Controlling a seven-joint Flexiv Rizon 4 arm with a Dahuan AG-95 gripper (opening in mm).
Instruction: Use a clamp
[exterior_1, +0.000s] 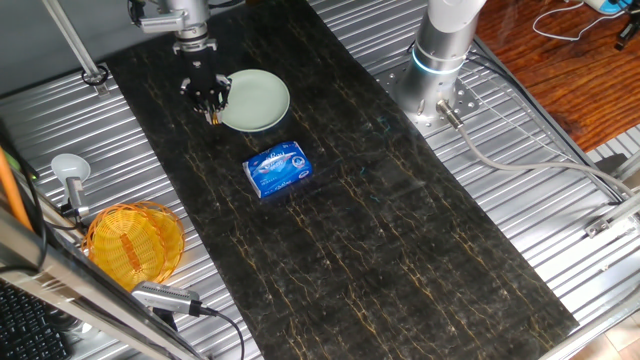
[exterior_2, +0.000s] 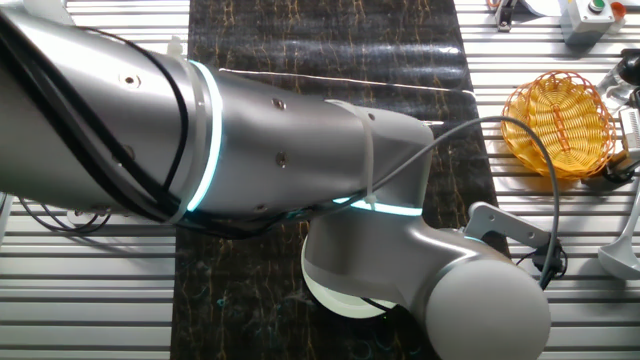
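Observation:
My gripper (exterior_1: 208, 105) hangs over the dark mat at the left edge of the pale green plate (exterior_1: 258, 98). Its black fingers stand close together, with the tiny yellow-orange clamp (exterior_1: 215, 118) showing at their tips, so it looks shut on the clamp. The blue packet (exterior_1: 278, 168) lies flat on the mat in front of the plate, apart from the gripper. In the other fixed view my arm (exterior_2: 250, 140) fills the frame and hides the gripper, the clamp and the packet; only a sliver of the plate (exterior_2: 335, 295) shows under it.
An orange wicker basket (exterior_1: 133, 240) (exterior_2: 558, 115) stands off the mat on the ribbed metal table. A white ladle is beside it. The arm's base (exterior_1: 440, 60) with cables sits at the back right.

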